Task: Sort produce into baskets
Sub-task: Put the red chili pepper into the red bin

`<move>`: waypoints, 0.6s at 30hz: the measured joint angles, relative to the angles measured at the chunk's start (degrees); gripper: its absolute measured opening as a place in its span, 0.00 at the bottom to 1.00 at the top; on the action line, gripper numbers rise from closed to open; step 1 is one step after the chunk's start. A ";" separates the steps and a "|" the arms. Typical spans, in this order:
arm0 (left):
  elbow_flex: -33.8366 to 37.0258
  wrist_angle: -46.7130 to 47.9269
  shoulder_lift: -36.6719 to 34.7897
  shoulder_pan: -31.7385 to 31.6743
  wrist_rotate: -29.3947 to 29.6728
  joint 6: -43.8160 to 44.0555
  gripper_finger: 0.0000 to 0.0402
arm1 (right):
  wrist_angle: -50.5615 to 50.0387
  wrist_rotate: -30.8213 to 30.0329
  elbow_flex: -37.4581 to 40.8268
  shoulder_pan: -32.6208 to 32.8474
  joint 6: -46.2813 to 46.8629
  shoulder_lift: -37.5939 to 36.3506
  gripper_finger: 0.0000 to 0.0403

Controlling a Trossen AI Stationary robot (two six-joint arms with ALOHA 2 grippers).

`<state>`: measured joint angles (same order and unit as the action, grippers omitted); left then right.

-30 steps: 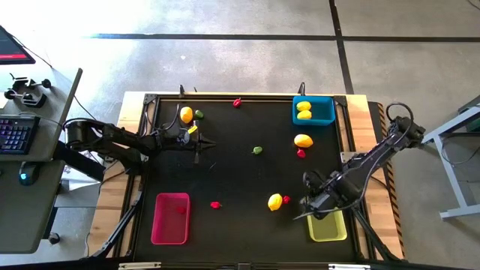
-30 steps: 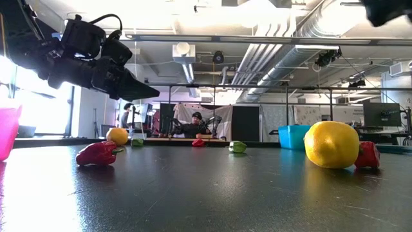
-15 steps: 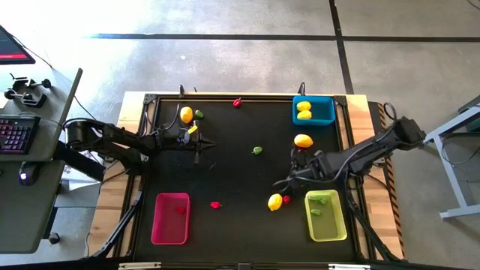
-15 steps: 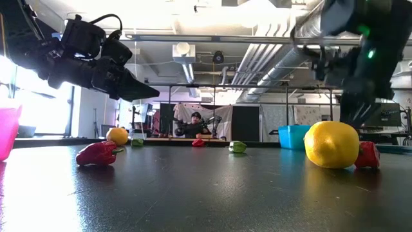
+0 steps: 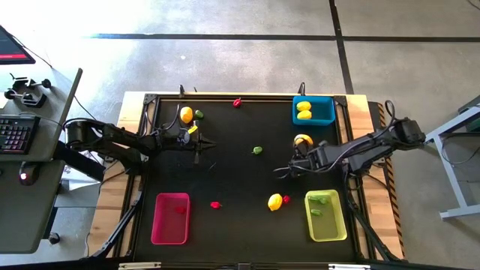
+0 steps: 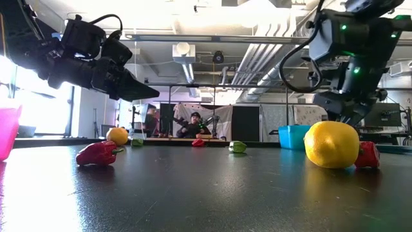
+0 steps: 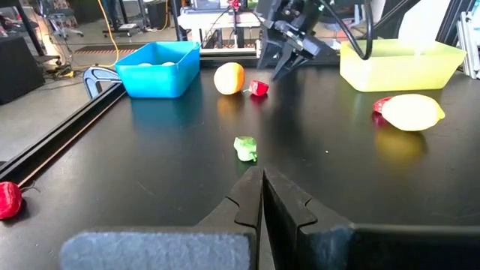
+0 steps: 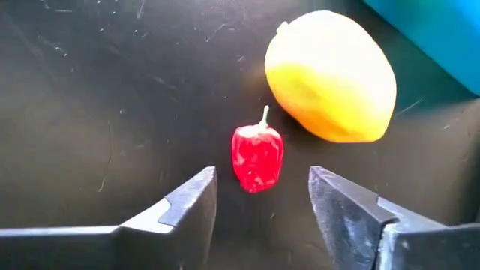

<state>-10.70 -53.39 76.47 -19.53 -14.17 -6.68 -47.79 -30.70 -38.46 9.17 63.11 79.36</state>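
My right gripper [image 8: 262, 199], having left the yellow-green basket [image 5: 327, 225] where green pieces now lie, hovers with fingers spread directly ahead of a red pepper [image 8: 257, 156] beside a lemon [image 8: 332, 77], making it the next pick.

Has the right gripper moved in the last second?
Yes. The right gripper went from beside the yellow-green basket toward the blue basket.

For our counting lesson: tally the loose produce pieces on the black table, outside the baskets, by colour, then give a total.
Yellow lemons: 3
Red pieces: 4
Green pieces: 2
Total: 9
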 joint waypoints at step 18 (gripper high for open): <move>-0.02 0.22 0.00 0.00 -0.04 -0.61 0.00 | 16.57 -0.61 10.10 -5.09 -5.44 0.03 0.34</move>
<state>-10.72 -53.17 76.47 -19.53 -14.22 -7.29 -31.22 -31.31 -28.36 4.08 57.67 79.40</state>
